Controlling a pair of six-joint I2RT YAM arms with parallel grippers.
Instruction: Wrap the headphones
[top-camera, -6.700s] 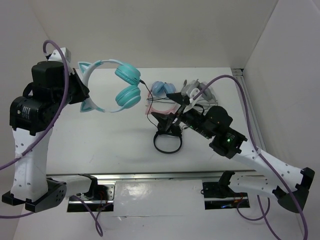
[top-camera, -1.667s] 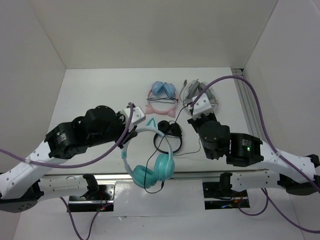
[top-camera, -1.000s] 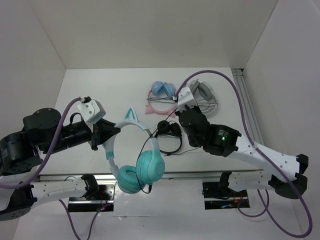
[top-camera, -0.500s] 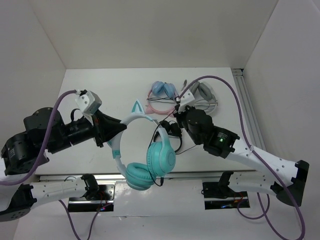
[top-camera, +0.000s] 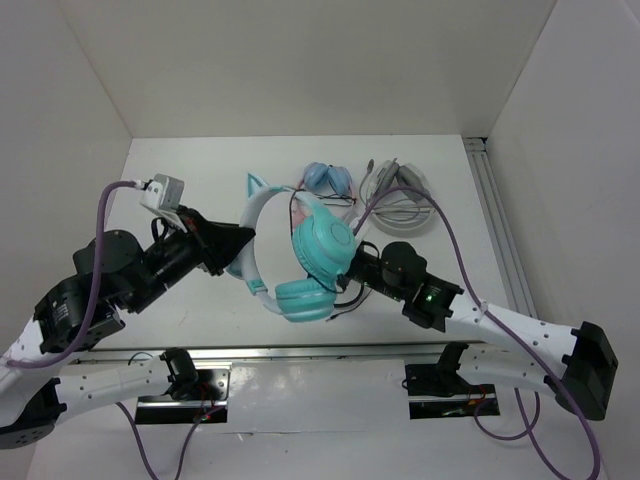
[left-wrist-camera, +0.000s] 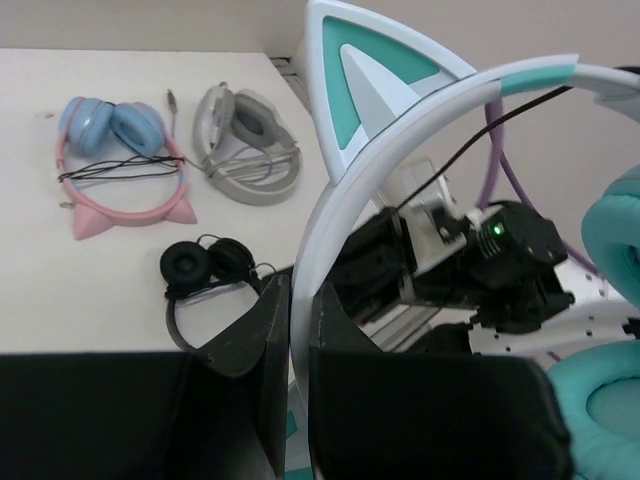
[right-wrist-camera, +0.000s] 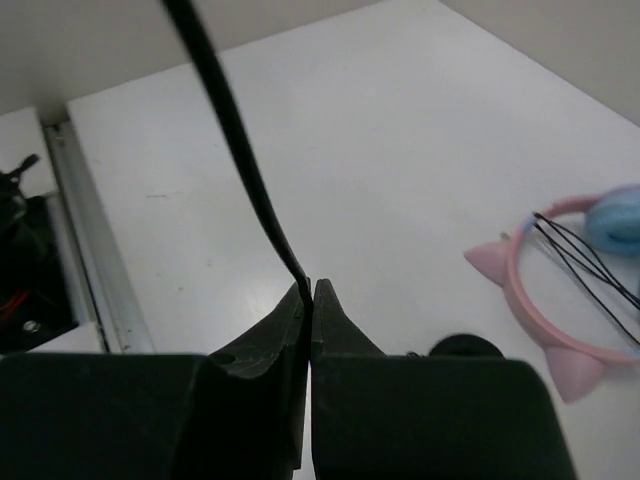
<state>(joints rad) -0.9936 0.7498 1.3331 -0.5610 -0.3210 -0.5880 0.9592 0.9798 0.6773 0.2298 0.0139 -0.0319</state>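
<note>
- Teal plastic and soft padding make up the over-ear headphones (top-camera: 322, 250), which are held in the air above the middle of the white table (top-camera: 190, 180), between the two arms.
- The whitish-teal band (left-wrist-camera: 400, 150), smooth, curved and topped with pointed cat ears, is clamped by the left gripper (left-wrist-camera: 297, 330). Its dark fingers are drawn narrow on either side of the band, just below one ear.
- The thin black cable (right-wrist-camera: 232, 130) is pinched by the right gripper (right-wrist-camera: 308, 300). Its fingers are pressed together with only the cord between them.
- The over-ear headphones are judged light and fairly stiff. The glossy band may slip or swivel in so narrow a grip, and the cushioned cups look free to swing on their hinges.
- The cable is judged limp, slightly springy and easily kinked or strained at the cup, so only gentle tension is advised while it is wound.
- The band is judged the soundest place to hold, since the padded cups would give under pressure.
- Three other sets lie on the table, seen from the left wrist: pink-banded headphones with blue cups (left-wrist-camera: 120, 170) at the far side, grey folded headphones (left-wrist-camera: 245, 140) to their right, and small black headphones (left-wrist-camera: 205, 270) nearer.
</note>
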